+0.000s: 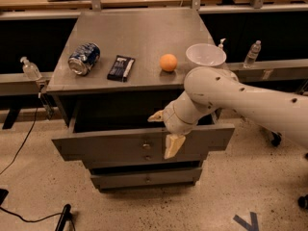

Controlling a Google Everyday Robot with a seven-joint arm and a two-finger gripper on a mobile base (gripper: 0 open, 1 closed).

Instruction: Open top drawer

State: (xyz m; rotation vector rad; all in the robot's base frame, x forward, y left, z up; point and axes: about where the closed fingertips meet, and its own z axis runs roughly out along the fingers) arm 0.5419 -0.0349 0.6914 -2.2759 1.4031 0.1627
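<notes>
The gripper [165,131] hangs at the front lip of the top drawer [96,147], jaws apart, seemingly straddling it to pull.
</notes>
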